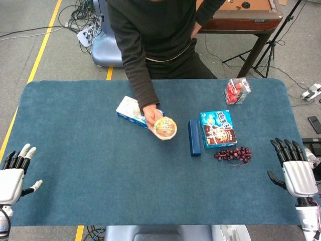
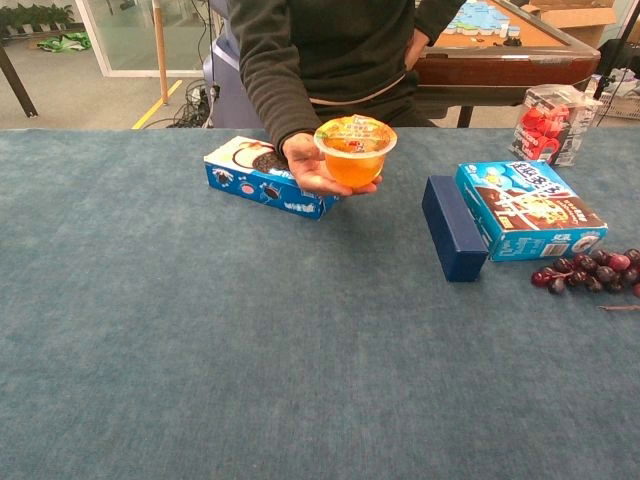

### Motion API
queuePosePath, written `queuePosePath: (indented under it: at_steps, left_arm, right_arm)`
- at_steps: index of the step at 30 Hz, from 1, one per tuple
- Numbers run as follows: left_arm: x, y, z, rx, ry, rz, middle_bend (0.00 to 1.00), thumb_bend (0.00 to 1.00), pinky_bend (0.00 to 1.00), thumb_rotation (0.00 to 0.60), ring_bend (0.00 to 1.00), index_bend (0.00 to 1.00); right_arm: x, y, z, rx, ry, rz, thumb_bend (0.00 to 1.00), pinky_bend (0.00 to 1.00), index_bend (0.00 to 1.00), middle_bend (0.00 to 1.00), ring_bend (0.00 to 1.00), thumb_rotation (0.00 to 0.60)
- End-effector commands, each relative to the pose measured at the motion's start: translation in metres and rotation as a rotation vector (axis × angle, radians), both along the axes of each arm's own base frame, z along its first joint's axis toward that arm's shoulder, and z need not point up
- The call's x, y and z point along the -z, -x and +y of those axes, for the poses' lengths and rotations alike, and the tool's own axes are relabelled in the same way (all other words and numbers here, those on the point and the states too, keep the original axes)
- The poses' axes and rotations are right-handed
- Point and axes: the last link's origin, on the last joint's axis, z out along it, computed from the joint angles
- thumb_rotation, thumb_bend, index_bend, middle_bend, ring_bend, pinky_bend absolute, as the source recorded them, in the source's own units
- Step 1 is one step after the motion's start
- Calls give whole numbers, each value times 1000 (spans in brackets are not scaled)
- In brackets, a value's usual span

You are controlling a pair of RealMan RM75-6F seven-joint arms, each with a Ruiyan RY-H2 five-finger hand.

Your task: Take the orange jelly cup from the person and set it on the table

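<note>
Both robot hands (image 1: 14,176) (image 1: 296,173) open & empty; squeeze the jelly cup (image 2: 355,150) too hard at frame centre w/ yr grab and it'll pop.

Jelly cup (image 2: 355,151) above table (image 2: 200,330), cookie box (image 2: 268,177) behind-left, grapes (image 2: 585,268) far right

The robot's white-backed, black-fingered left hand (image 1: 14,175) is showing at the lower left edge of the head view, palm down, its fingers pointing away from the robot and lying close together, its thumb sticking out to the side. It is holding nothing. The matching white-and-black right hand (image 1: 293,168) is sitting at the lower right edge, likewise palm down, fingers extended and slightly fanned, thumb angling inward, holding nothing. Neither hand is appearing in the chest view.
</note>
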Motion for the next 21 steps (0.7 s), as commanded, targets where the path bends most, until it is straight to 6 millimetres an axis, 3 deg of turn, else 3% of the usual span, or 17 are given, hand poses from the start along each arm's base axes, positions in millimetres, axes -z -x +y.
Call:
queuePosePath:
  at_steps: [1, 12, 21]
  left_arm:
    - [0, 0, 0, -1, 1, 0, 22, 193, 39, 600, 90, 63]
    - [0, 0, 0, -1, 1, 0, 22, 193, 39, 600, 90, 63]
    - [0, -2, 1, 8, 2, 1, 22, 194, 39, 600, 90, 63]
  right_arm:
    - [1, 0, 0, 0, -4, 0, 247, 0, 0, 68, 0, 600]
    - [3, -7, -6, -28, -32, -9, 247, 0, 0, 68, 0, 600]
    - [15, -33, -32, -117, -114, -7, 247, 0, 0, 68, 0, 600]
